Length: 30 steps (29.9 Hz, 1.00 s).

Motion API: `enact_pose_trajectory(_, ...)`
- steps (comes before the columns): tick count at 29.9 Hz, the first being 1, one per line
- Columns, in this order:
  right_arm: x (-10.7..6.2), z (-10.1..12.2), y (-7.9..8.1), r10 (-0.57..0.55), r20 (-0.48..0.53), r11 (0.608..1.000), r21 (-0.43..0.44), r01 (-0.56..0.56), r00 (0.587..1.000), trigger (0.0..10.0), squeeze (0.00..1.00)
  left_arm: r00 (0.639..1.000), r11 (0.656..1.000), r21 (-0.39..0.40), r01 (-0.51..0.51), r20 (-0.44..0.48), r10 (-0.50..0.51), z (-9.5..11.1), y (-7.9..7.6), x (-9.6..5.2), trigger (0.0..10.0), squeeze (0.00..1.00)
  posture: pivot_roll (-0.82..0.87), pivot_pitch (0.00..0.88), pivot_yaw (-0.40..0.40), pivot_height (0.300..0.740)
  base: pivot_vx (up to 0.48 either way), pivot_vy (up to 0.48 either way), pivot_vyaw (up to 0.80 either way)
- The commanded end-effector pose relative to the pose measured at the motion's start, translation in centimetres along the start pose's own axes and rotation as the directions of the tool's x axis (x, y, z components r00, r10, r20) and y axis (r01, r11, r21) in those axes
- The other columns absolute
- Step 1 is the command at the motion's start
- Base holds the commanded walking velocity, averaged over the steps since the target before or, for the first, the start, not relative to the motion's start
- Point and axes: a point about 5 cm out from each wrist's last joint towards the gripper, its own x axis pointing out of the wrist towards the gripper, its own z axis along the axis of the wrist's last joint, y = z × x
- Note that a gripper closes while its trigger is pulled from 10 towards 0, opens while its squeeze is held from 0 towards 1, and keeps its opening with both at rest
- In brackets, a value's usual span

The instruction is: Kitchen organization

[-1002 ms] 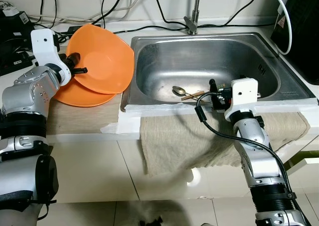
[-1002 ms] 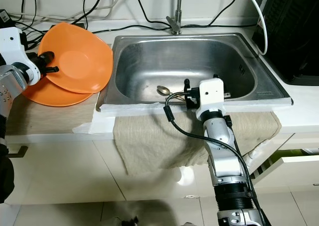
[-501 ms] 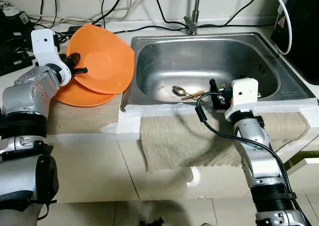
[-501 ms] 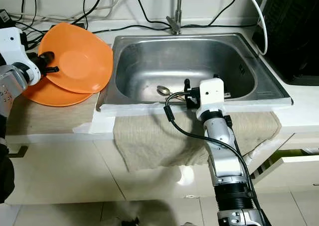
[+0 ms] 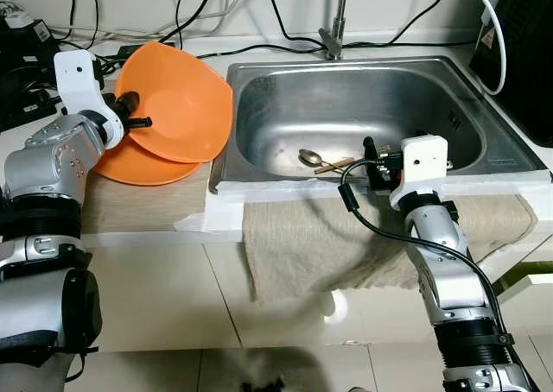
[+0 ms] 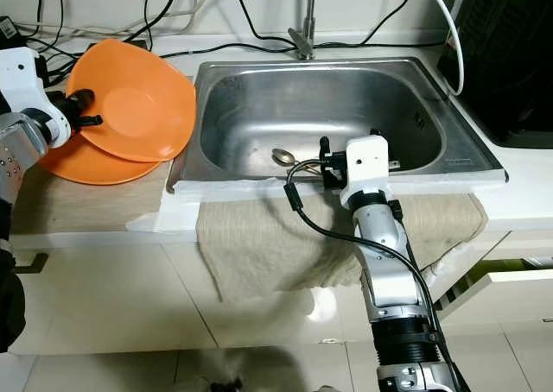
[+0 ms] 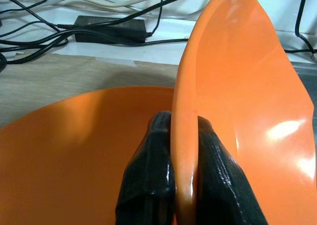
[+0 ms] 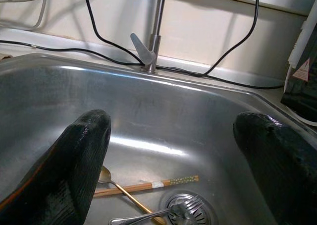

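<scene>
My left gripper (image 5: 141,122) is shut on the rim of an orange plate (image 5: 180,102), held tilted on edge above a second orange plate (image 5: 143,165) lying flat on the counter left of the sink. In the left wrist view both fingers (image 7: 148,175) pinch the tilted plate (image 7: 237,111). My right gripper (image 5: 370,161) is open at the front rim of the steel sink (image 5: 346,94). Inside the sink lie a spoon (image 8: 111,183), a wooden chopstick (image 8: 148,186) and a fork (image 8: 153,215) by the drain.
A beige cloth (image 5: 346,237) hangs over the counter's front edge below the sink. Black cables and a power adapter (image 7: 106,24) run along the back of the counter. The tap (image 5: 333,29) stands behind the sink. A dark appliance (image 6: 510,55) sits at the right.
</scene>
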Motion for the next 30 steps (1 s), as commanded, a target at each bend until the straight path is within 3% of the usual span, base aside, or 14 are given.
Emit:
enact_pose_trajectory(1, 0.41, 0.27, -0.12, 0.001, 0.003, 1.000, 0.006, -0.001, 1.000, 10.0, 0.00, 0.998, 0.999, 0.018, -0.030, -0.054, 0.031, -0.97, 0.31, 0.17, 0.0, 0.00, -0.02, 0.000, 0.050, 0.740, 0.000, 0.000, 0.00)
enact_pose_trajectory(30, 0.87, 0.10, -0.12, 0.001, -0.002, 1.000, 0.006, -0.001, 1.000, 10.0, 0.00, 0.998, 0.999, 0.017, -0.032, -0.055, 0.033, -1.02, 0.21, 0.53, 0.0, 0.00, -0.02, 0.000, 0.048, 0.740, 0.000, 0.000, 0.00)
